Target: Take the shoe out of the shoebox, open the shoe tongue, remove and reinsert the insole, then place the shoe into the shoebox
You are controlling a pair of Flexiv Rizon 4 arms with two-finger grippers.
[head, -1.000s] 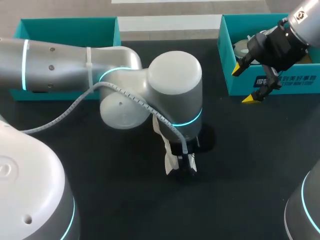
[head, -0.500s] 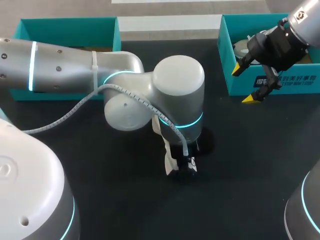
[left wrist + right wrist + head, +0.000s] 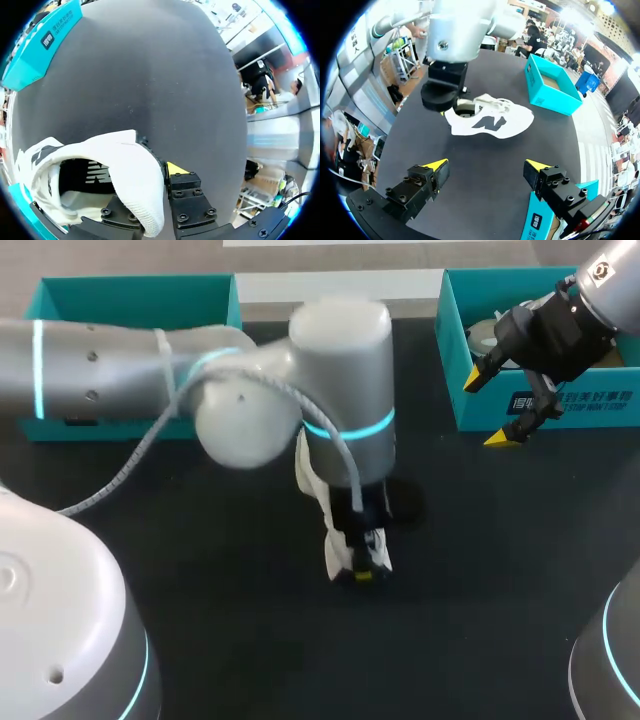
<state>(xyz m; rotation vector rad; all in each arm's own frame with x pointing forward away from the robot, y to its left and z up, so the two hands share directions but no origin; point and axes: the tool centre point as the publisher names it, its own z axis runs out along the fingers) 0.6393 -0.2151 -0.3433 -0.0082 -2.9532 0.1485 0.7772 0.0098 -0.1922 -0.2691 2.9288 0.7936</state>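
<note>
Black table (image 3: pixel 250 640): white shoe (image 3: pixel 490 120) just above mid-table, L gripper (image 3: pixel 155 185) clamped on its heel collar, one finger in, one out; R gripper (image 3: pixel 490 410) jaws wide, empty, at front wall of teal shoebox (image 3: pixel 570 405), well apart from shoe.

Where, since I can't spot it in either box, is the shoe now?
The shoe is held just above the table in the middle of the head view, its heel between the jaws of the left gripper.
</note>
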